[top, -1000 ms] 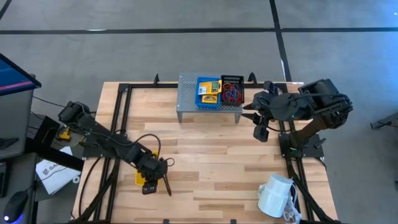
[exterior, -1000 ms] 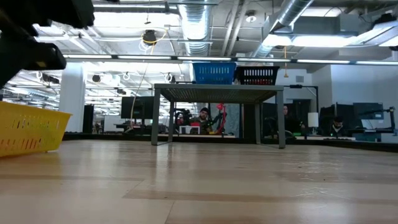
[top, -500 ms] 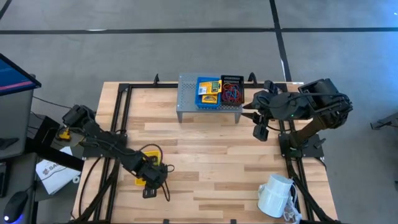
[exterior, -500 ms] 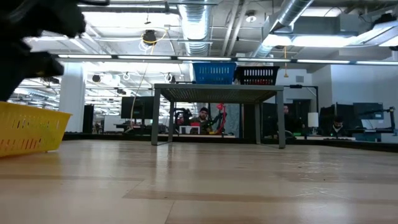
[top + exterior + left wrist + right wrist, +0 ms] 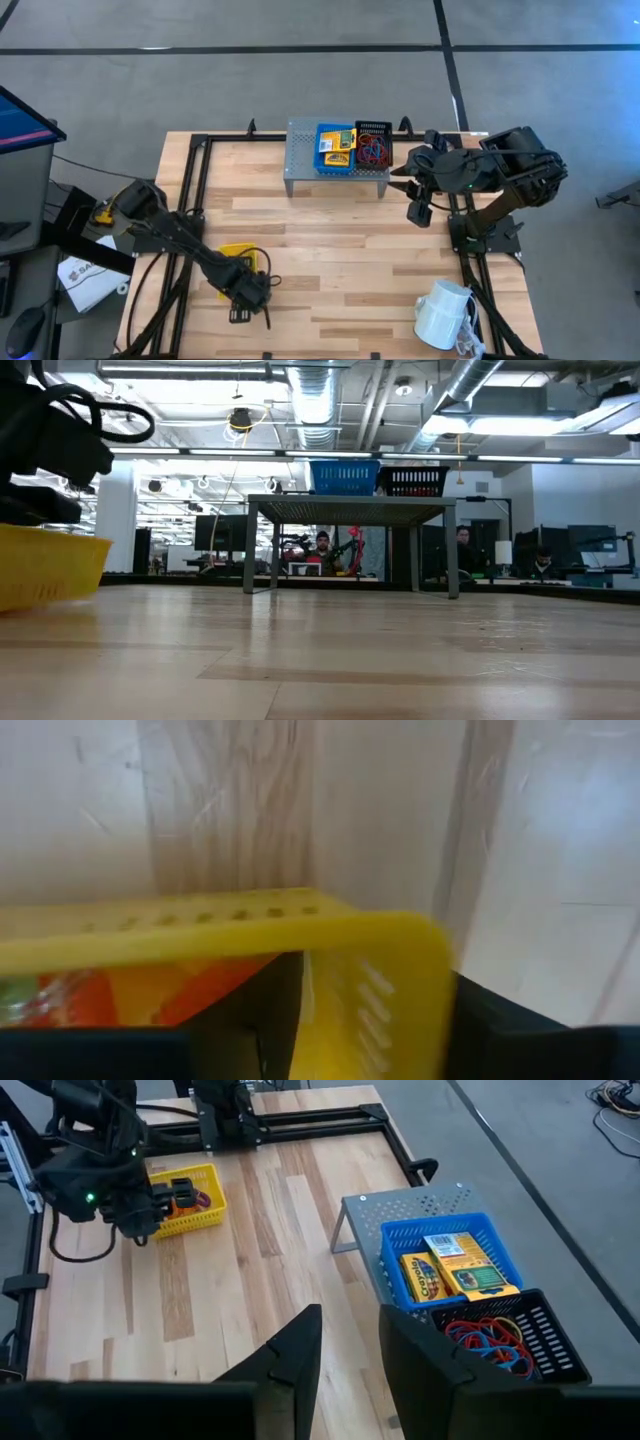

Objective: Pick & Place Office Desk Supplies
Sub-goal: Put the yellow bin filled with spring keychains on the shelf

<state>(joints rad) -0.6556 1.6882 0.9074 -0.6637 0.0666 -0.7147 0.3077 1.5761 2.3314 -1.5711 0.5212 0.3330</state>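
Note:
A yellow bin (image 5: 236,260) with orange loops (image 5: 150,992) in it stands on the table's near left part. My left gripper (image 5: 247,292) points down at the bin's near corner, one finger on each side of its wall. A blue bin (image 5: 336,148) with yellow packets (image 5: 450,1268) and a black mesh bin (image 5: 374,148) with red and blue loops stand on the grey riser (image 5: 303,158) at the far edge. My right gripper (image 5: 418,200) hangs raised beside the riser, open and with nothing in it. My left gripper has the yellow bin's wall (image 5: 372,1000) close to a corner, one finger (image 5: 250,1025) inside the bin and the other finger (image 5: 520,1035) outside. The fingers come from above, pointing down. The bin stands on the table.
A large white container (image 5: 443,312) lies at the table's near right corner. Black frame rails (image 5: 196,180) run along the table's left and far sides. Bare wood (image 5: 340,250) lies between the yellow bin and the riser.
My left gripper has come down over the yellow bin, shifting a little toward the table's near edge, and now straddles the bin's wall. My right arm has kept still.

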